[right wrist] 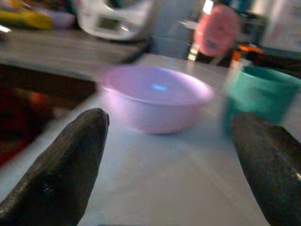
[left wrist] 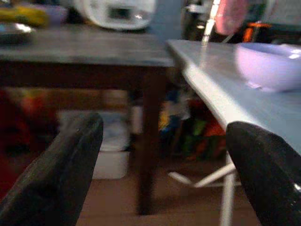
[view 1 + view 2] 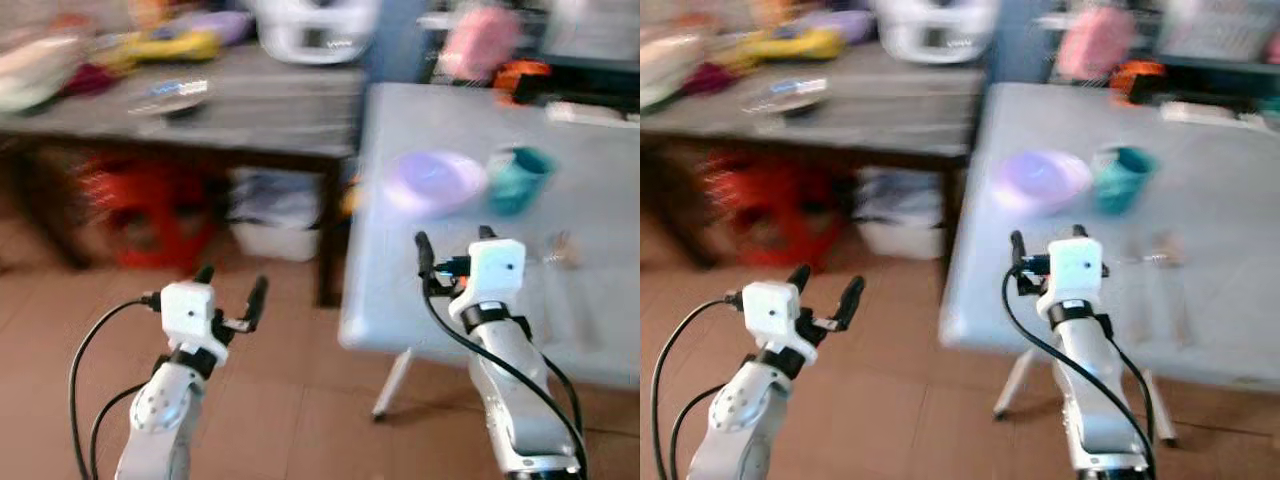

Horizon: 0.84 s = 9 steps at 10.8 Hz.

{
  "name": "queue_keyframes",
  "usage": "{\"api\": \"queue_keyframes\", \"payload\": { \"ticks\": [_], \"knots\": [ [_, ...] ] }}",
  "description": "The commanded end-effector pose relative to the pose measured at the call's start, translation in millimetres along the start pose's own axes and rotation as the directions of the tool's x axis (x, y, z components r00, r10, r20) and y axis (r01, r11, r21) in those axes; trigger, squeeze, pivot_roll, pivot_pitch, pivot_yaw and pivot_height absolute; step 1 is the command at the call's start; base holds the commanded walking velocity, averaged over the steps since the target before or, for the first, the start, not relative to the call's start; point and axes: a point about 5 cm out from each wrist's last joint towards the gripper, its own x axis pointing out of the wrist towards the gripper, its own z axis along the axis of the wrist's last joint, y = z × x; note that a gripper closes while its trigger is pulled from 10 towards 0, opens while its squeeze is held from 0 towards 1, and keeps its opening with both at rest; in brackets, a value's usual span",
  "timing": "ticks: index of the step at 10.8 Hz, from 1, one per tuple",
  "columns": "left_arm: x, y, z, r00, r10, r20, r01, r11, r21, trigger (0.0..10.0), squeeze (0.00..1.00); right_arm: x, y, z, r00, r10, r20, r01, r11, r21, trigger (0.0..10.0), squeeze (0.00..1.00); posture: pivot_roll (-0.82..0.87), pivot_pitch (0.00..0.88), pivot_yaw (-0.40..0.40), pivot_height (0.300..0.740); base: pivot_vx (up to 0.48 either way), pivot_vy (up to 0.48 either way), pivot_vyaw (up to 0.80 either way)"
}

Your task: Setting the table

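A lilac bowl (image 3: 436, 180) and a teal cup (image 3: 520, 178) stand side by side on a pale blue table (image 3: 590, 290). Cutlery (image 3: 1160, 255) lies blurred to the right of them. My right gripper (image 3: 452, 244) is open over the table's near left part, short of the bowl (image 1: 155, 96) and the cup (image 1: 261, 92). My left gripper (image 3: 230, 285) is open above the floor, left of the table, with nothing between its fingers (image 2: 56, 174). The bowl (image 2: 270, 63) sits beyond the table edge in the left wrist view.
A dark wooden table (image 3: 200, 110) with cluttered items and a white appliance (image 3: 315, 30) stands to the left. Beneath it sit a red stool (image 3: 150, 210) and a white bin (image 3: 272, 215). Pink and orange objects (image 3: 490, 50) lie at the far side. The floor is terracotta tile.
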Motion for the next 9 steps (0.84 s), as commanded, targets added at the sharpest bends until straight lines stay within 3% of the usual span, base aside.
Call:
{"api": "queue_keyframes", "payload": {
  "ticks": [1, 3, 9],
  "knots": [
    [-2.5, 4.9, 0.9, 1.0, 0.007, -0.008, -0.006, 1.0, 0.023, 10.0, 0.0, 1.9, 3.1, 4.1, 1.0, 0.007, 0.013, -0.007, 1.0, 0.018, 10.0, 0.0, -0.05, 0.128, 0.02, 0.74, 0.375, 0.0, 0.0],
    [-3.3, 4.6, -0.9, 1.0, 0.003, -0.019, -0.003, 1.0, 0.021, 10.0, 0.0, 1.9, 5.2, 2.7, 1.0, 0.013, 0.004, -0.013, 1.0, 0.022, 10.0, 0.0, -0.05, 0.128, 0.018, 0.74, 0.332, 0.0, -0.39],
    [-8.5, 4.7, -5.1, 0.999, -0.016, -0.052, 0.018, 1.0, 0.025, 10.0, 0.0, -0.9, 11.3, 0.7, 1.0, 0.027, 0.002, -0.027, 0.999, 0.026, 10.0, 0.0, -0.04, 0.143, 0.029, 0.74, 0.0, 0.0, -0.07]
  ]
}}
